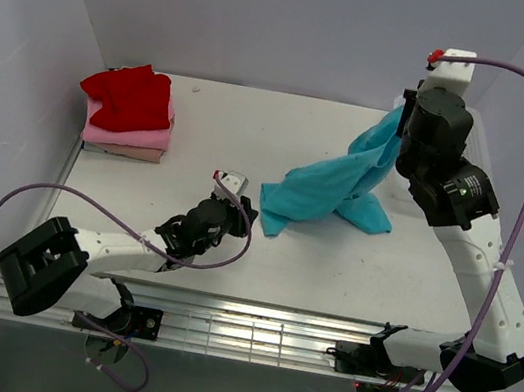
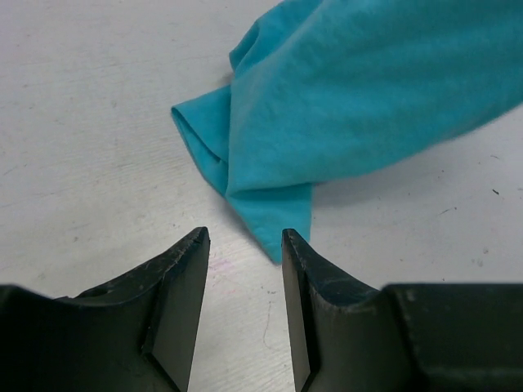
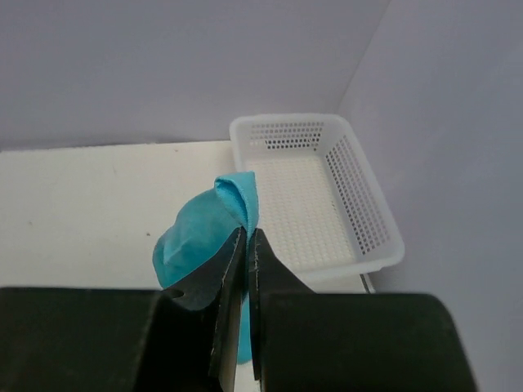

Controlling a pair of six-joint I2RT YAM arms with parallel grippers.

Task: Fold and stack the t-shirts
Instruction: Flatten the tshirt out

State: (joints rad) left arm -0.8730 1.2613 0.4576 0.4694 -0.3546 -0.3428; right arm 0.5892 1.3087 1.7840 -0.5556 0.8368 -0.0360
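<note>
A teal t-shirt (image 1: 335, 184) hangs from my right gripper (image 1: 400, 119), which is shut on a fold of it (image 3: 237, 196) and holds it raised at the right of the table; its lower part trails on the table. My left gripper (image 1: 240, 207) is open and empty, low over the table, just short of the shirt's nearest corner (image 2: 274, 220), which lies in front of the jaws. A stack of folded shirts, red (image 1: 130, 94) on pink (image 1: 135, 136) on beige (image 1: 128, 151), sits at the back left.
A white mesh basket (image 3: 319, 196) stands on the table by the right wall, seen in the right wrist view. Walls close in on the left, back and right. A metal rail (image 1: 247, 336) runs along the near table edge.
</note>
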